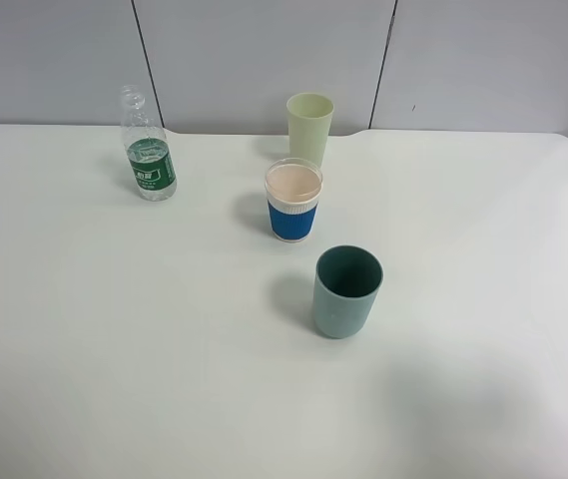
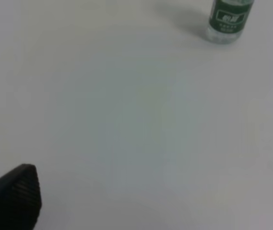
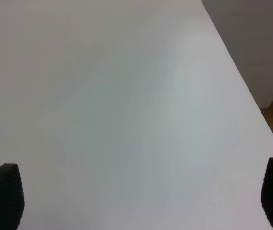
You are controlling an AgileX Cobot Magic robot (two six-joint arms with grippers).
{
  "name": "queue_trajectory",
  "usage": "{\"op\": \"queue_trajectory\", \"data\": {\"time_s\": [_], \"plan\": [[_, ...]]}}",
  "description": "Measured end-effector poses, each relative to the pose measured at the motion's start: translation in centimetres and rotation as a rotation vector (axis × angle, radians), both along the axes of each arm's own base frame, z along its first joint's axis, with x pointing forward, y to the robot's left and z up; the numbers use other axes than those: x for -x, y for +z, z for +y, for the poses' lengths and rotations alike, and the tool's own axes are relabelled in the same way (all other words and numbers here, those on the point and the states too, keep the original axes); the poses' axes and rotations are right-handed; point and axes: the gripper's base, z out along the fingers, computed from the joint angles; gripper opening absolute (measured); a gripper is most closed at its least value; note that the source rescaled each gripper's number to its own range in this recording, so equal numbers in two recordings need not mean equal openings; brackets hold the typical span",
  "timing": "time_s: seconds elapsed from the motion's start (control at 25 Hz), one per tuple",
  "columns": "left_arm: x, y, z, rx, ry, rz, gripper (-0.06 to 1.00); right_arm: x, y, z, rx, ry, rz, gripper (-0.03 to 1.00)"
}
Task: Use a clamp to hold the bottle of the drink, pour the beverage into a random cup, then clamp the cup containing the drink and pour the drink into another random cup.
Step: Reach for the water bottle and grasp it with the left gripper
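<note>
Ahead of the left pincer [image 2: 148, 196], off to one side & well apart, stands the bottle [image 2: 228, 19]. Jaws wide, nothing held; right pincer [image 3: 138, 196] wide too. Imo line up first, grab mid-body, keep it upright.

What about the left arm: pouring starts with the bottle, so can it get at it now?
Probably yes: the left pincer is open, and only bare table lies between it and the upright bottle.
</note>
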Motion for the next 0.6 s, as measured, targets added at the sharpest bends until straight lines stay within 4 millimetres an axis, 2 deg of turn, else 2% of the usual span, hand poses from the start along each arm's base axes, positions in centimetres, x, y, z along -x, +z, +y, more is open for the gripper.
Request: {"op": "queue_trajectory", "data": {"time_s": [0.6], "plan": [[0.00,0.00,0.00,0.000,0.000,0.000,1.00,0.00,0.00,0.00,0.000,0.000,0.000,0.99]]}}
